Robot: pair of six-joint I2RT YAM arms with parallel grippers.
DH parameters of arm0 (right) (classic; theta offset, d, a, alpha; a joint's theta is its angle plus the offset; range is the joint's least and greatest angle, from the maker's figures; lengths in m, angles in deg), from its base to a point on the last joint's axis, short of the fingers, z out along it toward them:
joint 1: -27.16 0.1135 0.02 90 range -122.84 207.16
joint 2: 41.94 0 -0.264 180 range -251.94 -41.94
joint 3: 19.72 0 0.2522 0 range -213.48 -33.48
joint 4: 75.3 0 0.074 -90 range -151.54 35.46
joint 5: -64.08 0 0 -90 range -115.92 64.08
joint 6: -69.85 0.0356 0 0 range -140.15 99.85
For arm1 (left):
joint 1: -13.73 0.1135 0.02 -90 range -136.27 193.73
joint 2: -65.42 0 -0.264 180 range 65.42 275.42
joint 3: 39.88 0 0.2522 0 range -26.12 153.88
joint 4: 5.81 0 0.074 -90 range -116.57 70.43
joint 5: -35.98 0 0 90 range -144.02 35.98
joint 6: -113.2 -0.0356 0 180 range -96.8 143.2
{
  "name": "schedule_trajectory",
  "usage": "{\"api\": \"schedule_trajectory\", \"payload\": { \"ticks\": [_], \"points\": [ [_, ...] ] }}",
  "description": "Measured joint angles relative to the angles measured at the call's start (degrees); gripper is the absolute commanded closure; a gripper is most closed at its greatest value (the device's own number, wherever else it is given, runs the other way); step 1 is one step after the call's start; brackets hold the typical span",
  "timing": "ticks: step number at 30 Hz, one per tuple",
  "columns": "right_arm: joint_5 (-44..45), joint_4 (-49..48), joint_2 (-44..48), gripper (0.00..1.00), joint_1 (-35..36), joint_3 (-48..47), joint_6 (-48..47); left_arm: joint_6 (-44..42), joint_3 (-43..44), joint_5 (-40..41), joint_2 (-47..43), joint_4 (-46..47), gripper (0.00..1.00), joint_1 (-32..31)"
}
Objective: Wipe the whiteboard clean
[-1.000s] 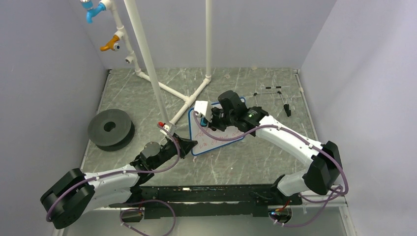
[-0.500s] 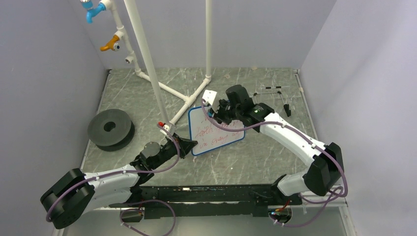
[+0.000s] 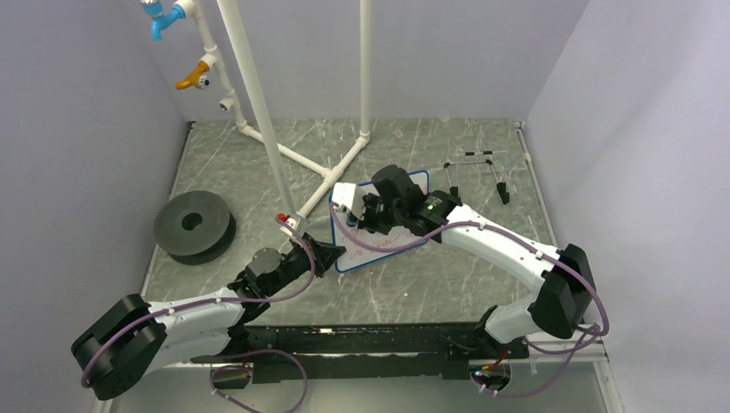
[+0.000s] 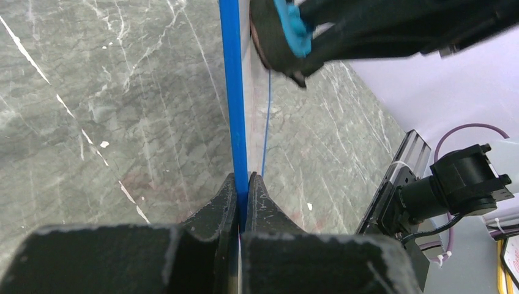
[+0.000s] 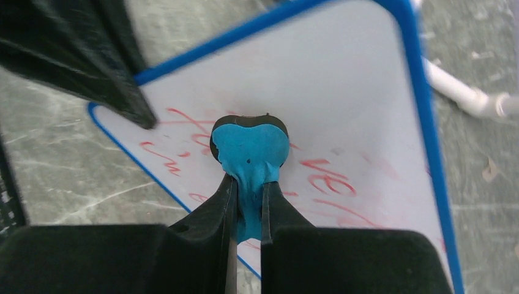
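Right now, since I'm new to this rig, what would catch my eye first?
The whiteboard with red handwriting on it sits at the table's middle, and the right jaws are shut on a blue-backed eraser held against its face. The left jaws pinch its blue rim at the near-left edge. Off to the left lies a black disc with a centre hole.

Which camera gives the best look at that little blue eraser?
The right wrist view: the blue eraser sits dead centre, pinched in the right gripper against the whiteboard. The left wrist view catches it side-on at the top edge; in the top view the right arm hides it.
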Motion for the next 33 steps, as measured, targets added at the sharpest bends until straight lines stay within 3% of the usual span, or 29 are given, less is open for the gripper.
{"api": "schedule_trajectory", "payload": {
  "ticks": [7, 22, 33],
  "points": [
    [3.32, -1.09, 0.42, 1.00, -6.25, -0.33, 3.02, 0.46, 0.02, 0.52, 0.02, -0.15, 1.00, 0.02],
    [-1.31, 2.84, -0.07, 1.00, -0.35, 0.00, -3.30, -0.50, 0.07, -0.26, -0.09, -0.39, 1.00, 0.00],
    [-2.93, 3.32, -0.17, 1.00, -6.51, -1.60, -0.07, -0.63, 0.33, -0.17, -0.07, -0.44, 1.00, 0.00]
  ]
}}
